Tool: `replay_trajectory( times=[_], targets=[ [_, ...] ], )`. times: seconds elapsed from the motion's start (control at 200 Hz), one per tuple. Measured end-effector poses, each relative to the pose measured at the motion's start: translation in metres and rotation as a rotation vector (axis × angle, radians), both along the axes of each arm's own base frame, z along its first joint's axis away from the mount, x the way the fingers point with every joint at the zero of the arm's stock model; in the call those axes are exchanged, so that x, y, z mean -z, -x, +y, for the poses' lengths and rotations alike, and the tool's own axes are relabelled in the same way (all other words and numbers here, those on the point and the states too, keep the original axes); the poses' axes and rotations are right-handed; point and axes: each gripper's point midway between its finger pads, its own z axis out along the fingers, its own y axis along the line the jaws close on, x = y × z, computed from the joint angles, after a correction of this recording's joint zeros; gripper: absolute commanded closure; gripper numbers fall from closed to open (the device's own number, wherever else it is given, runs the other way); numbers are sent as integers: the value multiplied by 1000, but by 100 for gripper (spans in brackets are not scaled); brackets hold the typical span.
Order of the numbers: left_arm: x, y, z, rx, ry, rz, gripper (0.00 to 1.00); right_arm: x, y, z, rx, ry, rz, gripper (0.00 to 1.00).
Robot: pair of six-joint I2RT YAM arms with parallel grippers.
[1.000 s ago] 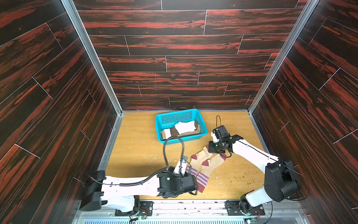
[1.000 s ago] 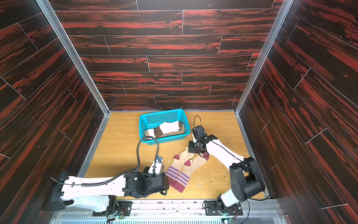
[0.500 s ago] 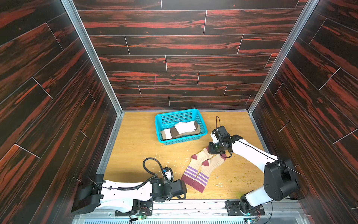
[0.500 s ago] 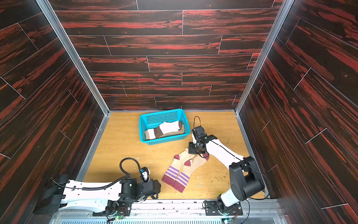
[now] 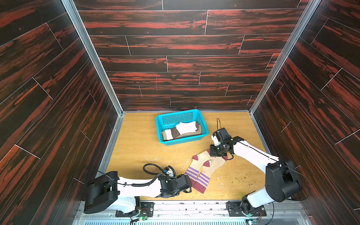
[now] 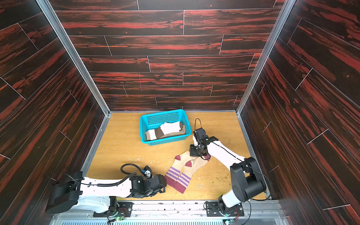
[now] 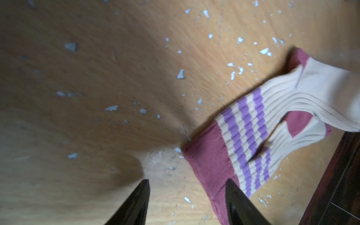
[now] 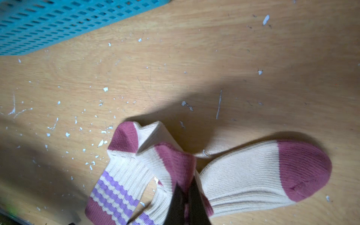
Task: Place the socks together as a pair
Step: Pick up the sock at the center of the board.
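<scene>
Top view, socks parallel, long axis diagonal, cuffs near-left, toes far-right

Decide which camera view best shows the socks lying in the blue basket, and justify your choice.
Both top views show them best. They look down into the blue basket, so the white-and-brown socks inside are plainly visible. The right wrist view catches only a blurred stretch of the basket's perforated wall, with no socks inside visible. The left wrist view misses the basket entirely.

Left gripper dropped low over the tabletop, now just beside the striped socks' maroon cuff.
</scene>
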Motion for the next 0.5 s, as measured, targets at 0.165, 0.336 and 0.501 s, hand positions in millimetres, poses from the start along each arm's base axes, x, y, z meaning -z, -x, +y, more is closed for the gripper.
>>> replay_trajectory(
  times=[0.165,0.336,0.501],
  targets=[
    [6,-3,-1,-43,1,8,39,-2,1,1,-6,-9,-3,100],
    [8,-14,-17,-63,3,13,41,-2,4,1,-12,-12,-2,100],
    [12,-21,-23,-73,2,31,67,0,5,1,-17,-15,1,100]
  ],
)
